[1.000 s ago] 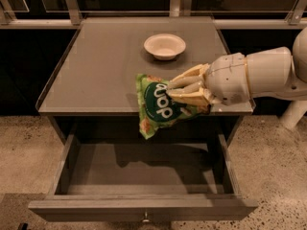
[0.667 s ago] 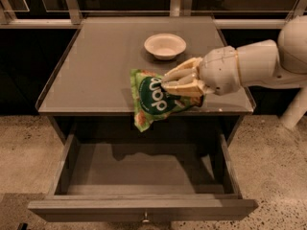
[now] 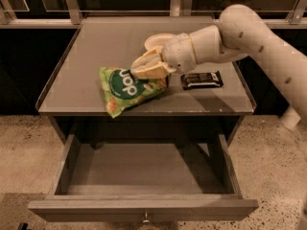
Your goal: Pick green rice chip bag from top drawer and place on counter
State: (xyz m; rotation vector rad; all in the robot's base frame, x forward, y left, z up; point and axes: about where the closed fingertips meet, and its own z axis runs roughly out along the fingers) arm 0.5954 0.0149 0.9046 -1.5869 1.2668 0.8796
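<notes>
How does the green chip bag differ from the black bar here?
The bag is light green and large; the bar is black and small. The gripper, over the middle of the counter, pinches the bag's top edge; the bar lies untouched beside it. The bag sits askew, reaching the front edge; the bar lies level, further back. Both are packaged snacks, out of the drawer.

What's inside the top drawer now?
Only bare grey floor shows in the top drawer; its back is hidden under the counter. The gripper clasps the green rice chip bag above.
</notes>
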